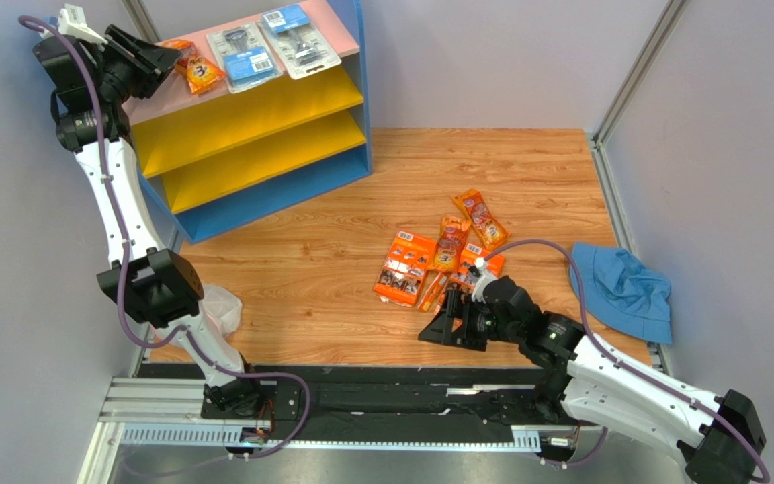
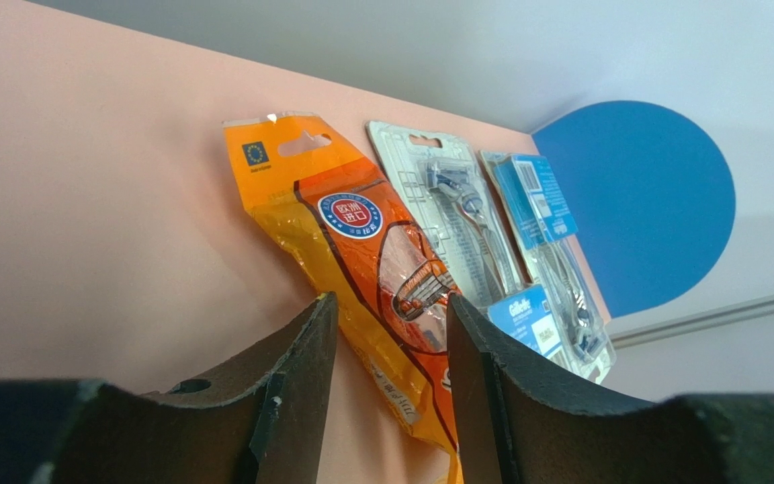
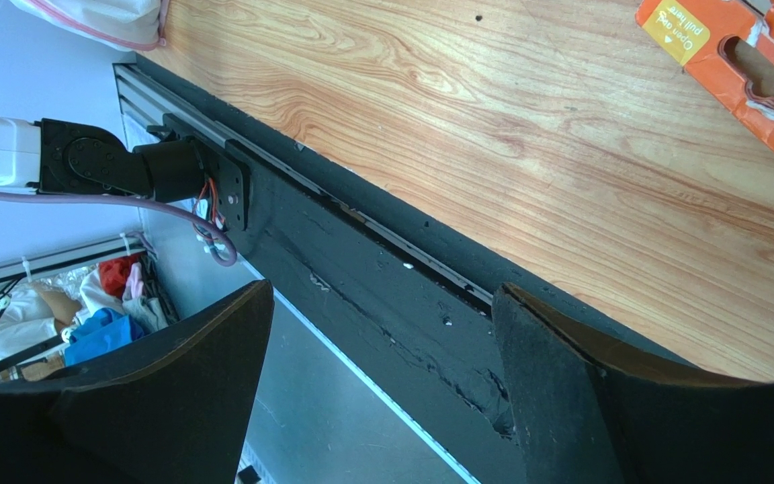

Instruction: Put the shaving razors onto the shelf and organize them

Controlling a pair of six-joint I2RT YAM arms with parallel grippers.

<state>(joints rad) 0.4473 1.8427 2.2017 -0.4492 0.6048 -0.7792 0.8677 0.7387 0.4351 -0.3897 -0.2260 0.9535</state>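
Currently placing: left gripper (image 2: 389, 333) sits half open astride the orange bag (image 2: 361, 242) on top of the shelf (image 2: 108, 202); can't tell if it's gripping. Right gripper (image 3: 381, 343) is wide open and empty near the razor pile (image 1: 431, 257). Next: let go, back off, fetch another.

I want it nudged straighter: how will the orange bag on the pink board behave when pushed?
Probably floppy: the orange bag looks like thin, crinkled film, so an edge push may buckle it rather than slide it. Likely light and, being glossy, slippery on the smooth pink board. Lying flat, it should not roll or tip.
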